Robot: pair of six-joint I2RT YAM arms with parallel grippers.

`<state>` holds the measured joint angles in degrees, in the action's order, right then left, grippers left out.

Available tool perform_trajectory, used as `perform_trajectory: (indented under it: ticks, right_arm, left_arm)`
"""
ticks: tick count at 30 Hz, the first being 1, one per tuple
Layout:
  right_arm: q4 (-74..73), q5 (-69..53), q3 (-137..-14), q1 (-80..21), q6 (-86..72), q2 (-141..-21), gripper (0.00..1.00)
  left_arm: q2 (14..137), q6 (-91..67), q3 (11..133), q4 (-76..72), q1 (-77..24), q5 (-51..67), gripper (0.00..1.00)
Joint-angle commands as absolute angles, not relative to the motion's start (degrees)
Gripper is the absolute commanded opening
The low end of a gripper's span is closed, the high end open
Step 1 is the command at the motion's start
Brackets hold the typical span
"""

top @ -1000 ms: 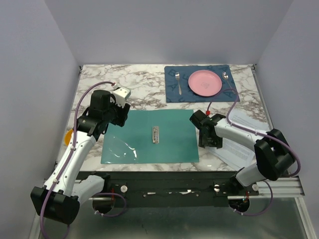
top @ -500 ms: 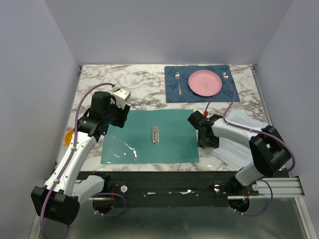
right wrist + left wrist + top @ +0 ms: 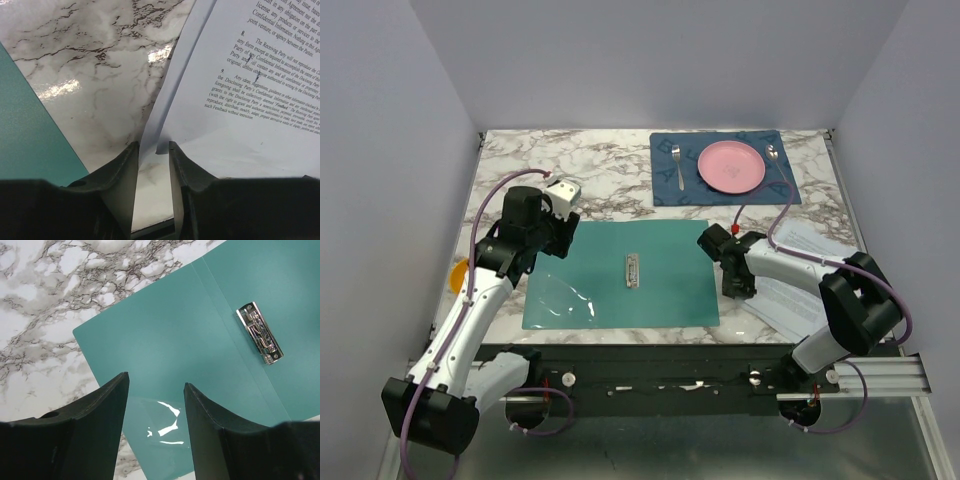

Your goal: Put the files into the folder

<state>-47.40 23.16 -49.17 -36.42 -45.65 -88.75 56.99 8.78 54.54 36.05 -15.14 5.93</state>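
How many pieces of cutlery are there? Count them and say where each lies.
2. A fork lies left of the plate, a spoon right of it, both on the placemat.

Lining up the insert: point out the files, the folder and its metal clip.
files [image 3: 260, 75]: right wrist view, printed text of the top sheet.
folder [image 3: 675, 275]: top external view, bare teal right half.
metal clip [image 3: 260, 333]: left wrist view, middle of its body.
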Motion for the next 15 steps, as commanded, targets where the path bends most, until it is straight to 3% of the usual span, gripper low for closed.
perform_trajectory:
  ticks: [1, 5, 12, 15]
  right_arm:
    - [-46.94, 24.53, -47.81, -36.74, -46.76, -88.86, 0.35]
    - [-46.58, 23.73, -47.73, -36.74, -46.76, -88.86, 0.26]
    - [-44.83, 21.01, -47.46, -36.83, -45.18, -87.72, 0.01]
    - [-43.68, 19.87, -47.99, -39.27, -43.86, -86.93, 0.01]
  left_arm:
    - [55.46, 9.32, 53.53, 35.24, -15.38, 4.57, 0.61]
    - [55.11, 9.40, 53.35, 35.24, -15.38, 4.13, 0.61]
    - [54.49, 9.58, 52.91, 34.98, -15.38, 3.69, 0.61]
    - [54.58, 9.67, 52.47, 34.89, -15.38, 3.69, 0.60]
